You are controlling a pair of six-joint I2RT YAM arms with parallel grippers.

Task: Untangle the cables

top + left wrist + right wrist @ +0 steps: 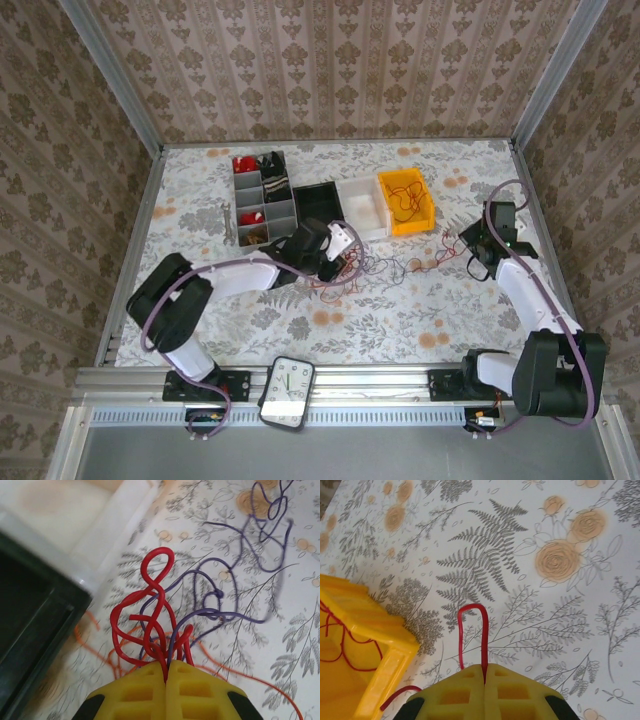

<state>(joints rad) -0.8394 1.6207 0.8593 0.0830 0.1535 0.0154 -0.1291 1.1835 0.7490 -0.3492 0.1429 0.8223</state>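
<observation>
Between the two grippers, on the flowered table (400, 320), the cables (395, 266) lie as a thin, loose tangle, just near of the row of bins. The left gripper (166, 672) is pinched tight on a bundle of them. A red cable (150, 587) rises from the grip in several tight loops, and a purple wire (232, 615) runs out of the same pinch and curls away over the cloth toward the far right. An orange wire (82, 630) lies flat beneath them. To this gripper's left stands the black bin (35, 630), with the white bin (65, 525) beyond it. The right gripper (485, 672), at the right end of the tangle, is clamped on a single red loop (484, 635) that stands up from the grip in a narrow arch. Beside it on the left is the yellow bin (375, 630), holding more red wire (342, 630). A grey organizer (262, 195) sits at the left end of the row.
</observation>
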